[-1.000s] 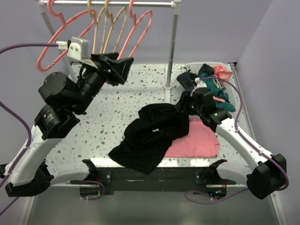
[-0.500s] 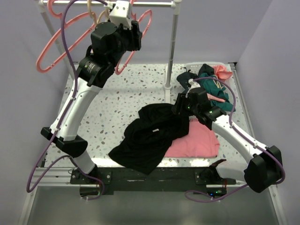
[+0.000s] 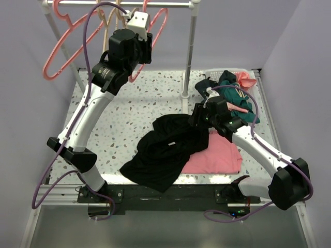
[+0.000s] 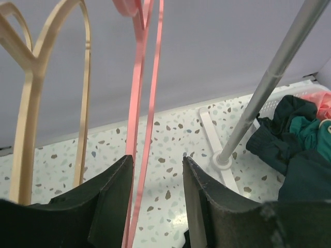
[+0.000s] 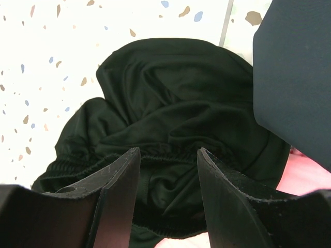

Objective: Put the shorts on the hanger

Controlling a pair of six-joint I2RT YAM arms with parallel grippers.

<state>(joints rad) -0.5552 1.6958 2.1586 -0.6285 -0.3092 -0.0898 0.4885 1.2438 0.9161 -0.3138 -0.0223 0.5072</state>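
**Shorts heaped on the table under the right gripper; left gripper up at the hanger**

The shorts [image 3: 166, 150] lie in a crumpled black heap at the middle of the table [image 3: 129, 111]. Their right edge lies over a flat pink cloth [image 3: 220, 157].

The right gripper [image 5: 168, 155] is low over the upper right end of the heap. Its jaws stand apart, and the gathered waistband runs across the gap between them. Whether the fingertips touch the fabric cannot be told. Nothing is pinched.

The hanger [image 4: 136, 98] hangs from the rail [image 3: 165, 4] at the back, well away from the shorts. It is the right-hand one of two pink hangers. The other one [image 3: 59, 49] hangs at the left end, with tan hangers [image 3: 110, 23] between them.

The left gripper [image 4: 158, 165] is raised to the hanger with its jaws apart. The hanger's two thin pink strips pass down between the fingers, close beside the left one and clear of the right one, so it is not clamped.

Right of the rail's upright pole [image 3: 189, 57], a white basket [image 3: 230, 72] holds dark and teal clothes [image 3: 240, 98].
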